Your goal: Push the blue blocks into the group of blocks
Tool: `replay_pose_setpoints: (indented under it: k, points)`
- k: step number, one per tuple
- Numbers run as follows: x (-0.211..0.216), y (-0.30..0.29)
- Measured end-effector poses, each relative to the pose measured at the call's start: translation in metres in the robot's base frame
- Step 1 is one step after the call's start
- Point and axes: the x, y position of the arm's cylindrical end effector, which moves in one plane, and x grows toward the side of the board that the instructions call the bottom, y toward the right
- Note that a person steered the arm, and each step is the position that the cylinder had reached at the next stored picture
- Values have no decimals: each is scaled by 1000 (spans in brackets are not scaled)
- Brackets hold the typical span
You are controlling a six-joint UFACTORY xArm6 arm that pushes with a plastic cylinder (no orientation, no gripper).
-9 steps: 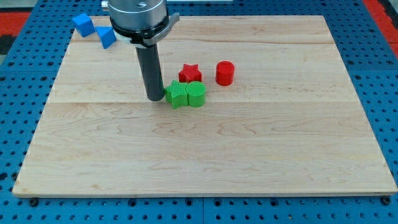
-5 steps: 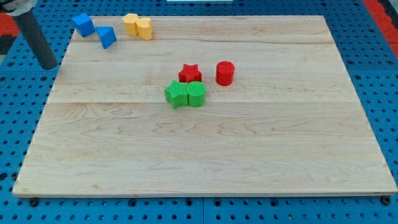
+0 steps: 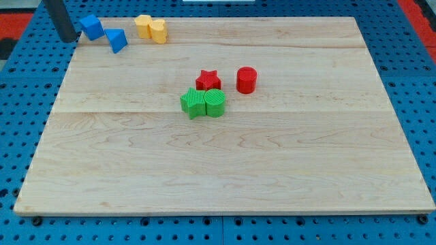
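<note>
Two blue blocks lie at the board's top left: a blue cube-like block (image 3: 90,27) and a blue wedge (image 3: 117,40) just right of it. My tip (image 3: 67,39) stands just left of the blue cube-like block, off the board's top-left corner. The group sits mid-board: a red star (image 3: 208,79), a red cylinder (image 3: 246,79), a green star-like block (image 3: 194,103) and a green cylinder (image 3: 215,103) touching it.
Two yellow blocks (image 3: 150,28) sit touching at the top edge, right of the blue blocks. The wooden board (image 3: 225,170) lies on a blue pegboard surface (image 3: 20,122).
My tip left the green blocks, swung far left off the board, then moved up to just left of the blue cube-like block. No block has moved.
</note>
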Motion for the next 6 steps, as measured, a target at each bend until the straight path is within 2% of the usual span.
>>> replay_pose_setpoints:
  k: [3,4,5,6]
  points:
    - [-6,-2]
    - [-63,6]
    - [-37,47]
    - [19,154]
